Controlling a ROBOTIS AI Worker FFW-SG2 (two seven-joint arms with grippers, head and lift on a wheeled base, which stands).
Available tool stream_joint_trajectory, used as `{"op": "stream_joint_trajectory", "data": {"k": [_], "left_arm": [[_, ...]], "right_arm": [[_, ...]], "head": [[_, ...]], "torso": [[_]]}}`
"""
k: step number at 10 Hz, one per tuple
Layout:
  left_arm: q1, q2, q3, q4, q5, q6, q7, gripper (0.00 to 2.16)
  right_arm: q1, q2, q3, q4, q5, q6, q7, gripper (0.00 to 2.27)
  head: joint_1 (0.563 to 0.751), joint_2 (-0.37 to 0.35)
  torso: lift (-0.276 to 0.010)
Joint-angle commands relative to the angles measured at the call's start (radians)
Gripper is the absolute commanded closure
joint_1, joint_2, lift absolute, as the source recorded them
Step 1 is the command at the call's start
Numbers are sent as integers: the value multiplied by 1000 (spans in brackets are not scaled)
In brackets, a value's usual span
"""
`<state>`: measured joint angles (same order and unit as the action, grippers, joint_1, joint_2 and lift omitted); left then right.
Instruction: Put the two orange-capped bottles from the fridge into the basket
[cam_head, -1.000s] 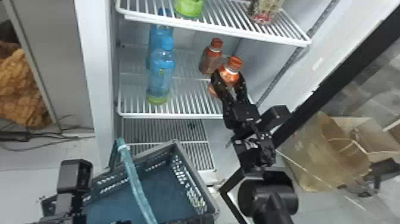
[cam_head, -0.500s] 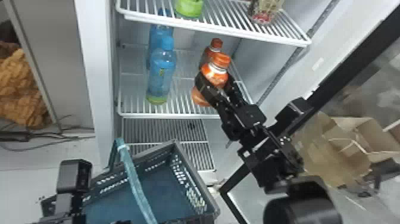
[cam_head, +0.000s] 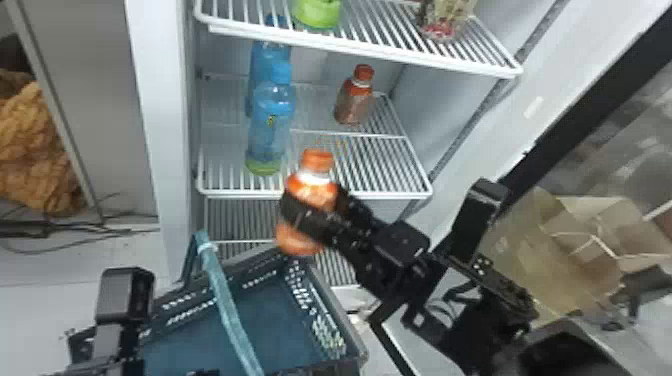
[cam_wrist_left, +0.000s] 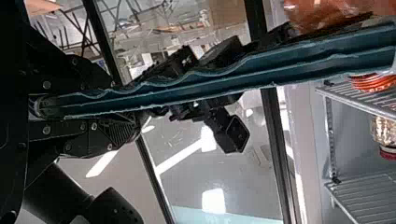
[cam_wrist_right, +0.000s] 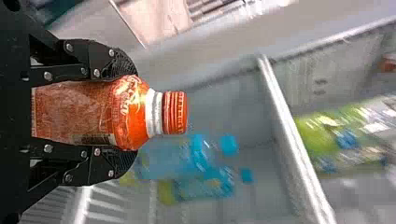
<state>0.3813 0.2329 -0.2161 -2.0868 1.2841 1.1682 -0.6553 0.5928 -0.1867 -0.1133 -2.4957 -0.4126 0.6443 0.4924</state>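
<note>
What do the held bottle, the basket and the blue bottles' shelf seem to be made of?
The held bottle seems smooth plastic, with glossy highlights and a ribbed cap. The basket looks like matt plastic, pierced with slots. The shelf is probably white-coated metal, judging by its wires.

Bright glare streaks the ceiling (cam_wrist_left: 247, 186) in the left wrist view.

Black fingers (cam_wrist_left: 119, 133) pinch a teal handle (cam_wrist_left: 224, 81); beyond it are the right arm (cam_wrist_left: 229, 133) and part of an orange bottle (cam_wrist_left: 327, 14), near a dark frame (cam_wrist_left: 273, 135) and wire fridge shelves (cam_wrist_left: 366, 198).
</note>
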Motion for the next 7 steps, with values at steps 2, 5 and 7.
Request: {"op": "stream_joint_trajectory", "data": {"k": [2, 5, 7], "left_arm": [[-6, 2, -5, 4, 0, 0, 0, 1173], [-8, 3, -9, 7, -2, 0, 0, 1173], [-8, 3, -11, 7, -2, 0, 0, 1173]], "right_arm": [[48, -20, 10, -173, -10, 315, 31, 868], [70, -31, -18, -343, 10, 647, 28, 868], [55, -30, -14, -308, 20, 671, 23, 868]], "head": [[695, -350], [695, -350], [695, -350]], "torso": [[-235], [-235], [-235]]}}
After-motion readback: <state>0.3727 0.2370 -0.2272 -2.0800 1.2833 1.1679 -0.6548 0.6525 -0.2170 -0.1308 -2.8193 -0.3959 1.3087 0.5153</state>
